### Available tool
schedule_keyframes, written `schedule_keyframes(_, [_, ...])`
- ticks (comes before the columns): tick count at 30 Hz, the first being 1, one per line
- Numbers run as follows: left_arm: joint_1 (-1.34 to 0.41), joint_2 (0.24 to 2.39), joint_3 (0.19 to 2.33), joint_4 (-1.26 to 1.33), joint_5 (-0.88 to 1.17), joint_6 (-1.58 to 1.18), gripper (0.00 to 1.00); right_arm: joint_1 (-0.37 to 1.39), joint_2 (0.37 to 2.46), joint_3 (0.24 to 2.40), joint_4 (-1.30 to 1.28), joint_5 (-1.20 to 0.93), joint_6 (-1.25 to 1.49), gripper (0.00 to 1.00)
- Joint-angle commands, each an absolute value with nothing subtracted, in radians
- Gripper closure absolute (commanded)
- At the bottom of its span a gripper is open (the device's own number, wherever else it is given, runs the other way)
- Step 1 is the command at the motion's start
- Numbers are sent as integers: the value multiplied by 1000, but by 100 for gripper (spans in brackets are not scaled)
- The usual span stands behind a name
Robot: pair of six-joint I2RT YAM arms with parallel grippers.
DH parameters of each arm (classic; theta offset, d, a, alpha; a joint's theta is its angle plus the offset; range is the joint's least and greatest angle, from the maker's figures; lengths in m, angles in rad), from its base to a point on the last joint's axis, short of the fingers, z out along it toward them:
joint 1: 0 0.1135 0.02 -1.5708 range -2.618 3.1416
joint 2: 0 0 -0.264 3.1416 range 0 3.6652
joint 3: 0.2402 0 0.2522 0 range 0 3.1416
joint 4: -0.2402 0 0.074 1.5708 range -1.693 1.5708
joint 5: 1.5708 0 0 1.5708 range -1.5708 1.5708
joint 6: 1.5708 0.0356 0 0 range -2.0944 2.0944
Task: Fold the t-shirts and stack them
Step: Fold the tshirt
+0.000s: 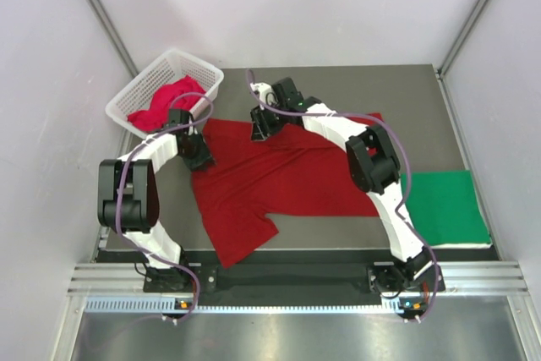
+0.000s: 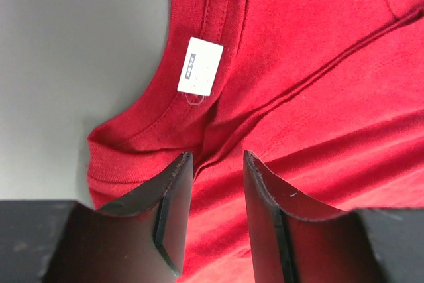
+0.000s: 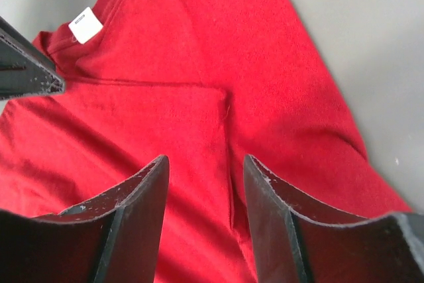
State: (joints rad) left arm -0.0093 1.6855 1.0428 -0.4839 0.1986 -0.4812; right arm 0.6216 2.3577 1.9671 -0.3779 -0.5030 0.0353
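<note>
Task looks approx. a third done. At right of frame, nearer side, the green tee point(image 1: 444, 205) lies folded flat, a neat rectangle w/ nothing stacked on it yet. At centre the red tee point(image 1: 279, 179) is spread on the mat point(image 1: 406, 99), partly folded, w/ one flap trailing toward lower left.

Both arms are at the red tee's far-left end, by the collar. L gripper point(image 2: 217, 158) hovers low over the neckband, near the white tag point(image 2: 200, 65), jaws part-way apart w/ nothing between them. R gripper point(image 3: 205, 162) is just right of it over the shoulder area, jaws likewise parted and empty.

At upper left, the basket point(image 1: 139, 90) holds more red tees point(image 1: 165, 103), crumpled; poss. two, hard to tell in the heap. Left to do, by this view: finish folding the red tee, stack it w/ the green one, then do the basket lot.

Surface: a metal rail point(image 1: 296, 281) at bottom of frame carries the arm bases; beyond it the mat is dark grey and matte. Room: plain pale walls point(image 1: 296, 6) on three sides.
</note>
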Motion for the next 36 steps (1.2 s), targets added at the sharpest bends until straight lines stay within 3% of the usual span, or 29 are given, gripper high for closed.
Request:
schedule_keyframes(1, [-8, 1704, 1069, -431, 219, -491, 59, 640, 2387, 2039, -339, -522, 8, 51])
schedule_keyframes(5, [-12, 1720, 1069, -428, 210, -491, 61, 644, 2410, 2048, -328, -522, 8, 50])
schedule_keyframes(12, [-20, 1704, 1088, -460, 183, -479, 77, 658, 2433, 2083, -367, -491, 9, 50])
schedule_keyframes(19, [-69, 1591, 1195, -595, -29, -437, 66, 654, 2245, 2013, -420, -338, -20, 51])
schedule_keyframes(23, [-190, 1511, 1200, -646, -158, -416, 61, 641, 2064, 1907, -416, -227, 37, 50])
schedule_keyframes(29, [-233, 1465, 1155, -637, -141, -408, 59, 545, 1930, 1819, -583, 179, 340, 51])
schedule_keyframes(36, [-206, 1505, 1094, -532, -127, -416, 57, 312, 1844, 1635, -696, 227, 698, 54])
